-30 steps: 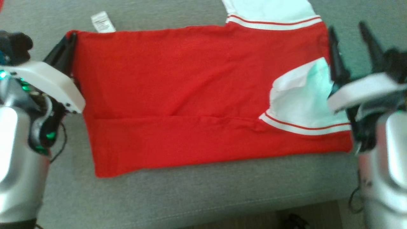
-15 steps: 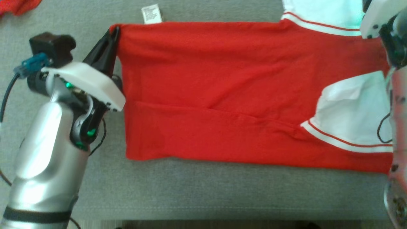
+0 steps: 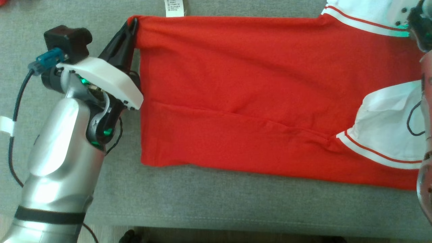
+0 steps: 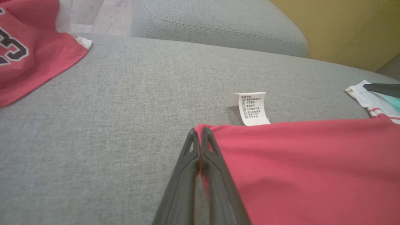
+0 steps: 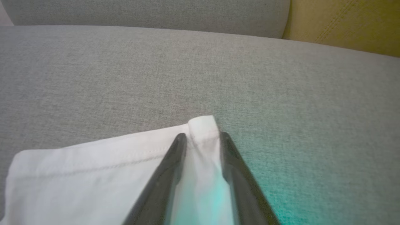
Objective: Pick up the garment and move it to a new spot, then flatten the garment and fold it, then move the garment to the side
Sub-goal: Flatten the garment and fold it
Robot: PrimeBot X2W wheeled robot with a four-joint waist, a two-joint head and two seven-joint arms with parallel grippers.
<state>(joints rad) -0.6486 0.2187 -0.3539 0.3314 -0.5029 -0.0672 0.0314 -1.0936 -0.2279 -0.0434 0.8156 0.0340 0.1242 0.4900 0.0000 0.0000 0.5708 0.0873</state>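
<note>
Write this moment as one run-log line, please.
left gripper: shut on garment corner | right gripper: open, astride white sleeve corner | garment: spread on sofa cushion

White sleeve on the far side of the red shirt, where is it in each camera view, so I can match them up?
Head view: white sleeve at the top right corner, above the striped band.
Left wrist view: white sleeve at the far right edge, mid-height.
Right wrist view: white sleeve from lower left to centre, its corner between the fingers of the right claw.
Shared landmark: the grey sofa cushion under it.
</note>
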